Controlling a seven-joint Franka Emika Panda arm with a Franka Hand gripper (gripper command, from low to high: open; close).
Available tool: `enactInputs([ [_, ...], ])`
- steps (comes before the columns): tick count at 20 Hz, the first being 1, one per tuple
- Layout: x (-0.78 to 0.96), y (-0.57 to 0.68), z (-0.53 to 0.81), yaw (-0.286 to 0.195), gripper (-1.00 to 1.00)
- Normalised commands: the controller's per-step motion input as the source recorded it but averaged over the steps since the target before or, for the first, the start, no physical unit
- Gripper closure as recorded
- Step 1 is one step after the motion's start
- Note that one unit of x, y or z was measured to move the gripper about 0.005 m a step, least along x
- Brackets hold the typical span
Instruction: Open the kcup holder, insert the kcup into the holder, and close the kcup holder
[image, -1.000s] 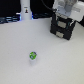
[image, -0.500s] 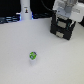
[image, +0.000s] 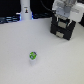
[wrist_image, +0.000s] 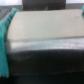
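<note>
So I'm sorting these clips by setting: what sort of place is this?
Probably a lab or test bench, not a kitchen: a plain white table, a robot gripper over the black kcup holder, and one green-topped kcup standing alone.

Table: smooth matt white, w/ a soft bluish sheen. Kcup holder, far right: black, hard plastic look, matt. Kcup: glossy green top, whitish plastic-looking body. White post, far left: smooth, slight gloss. Wrist view blurred: pale smooth surface, teal edge; material unclear.
</note>
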Motion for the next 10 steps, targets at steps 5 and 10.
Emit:
enactInputs([
  [5,0.24,-0.08,0.07,-0.018,1.00],
  [10,0.18,-0.18,0.06,-0.006,1.00],
])
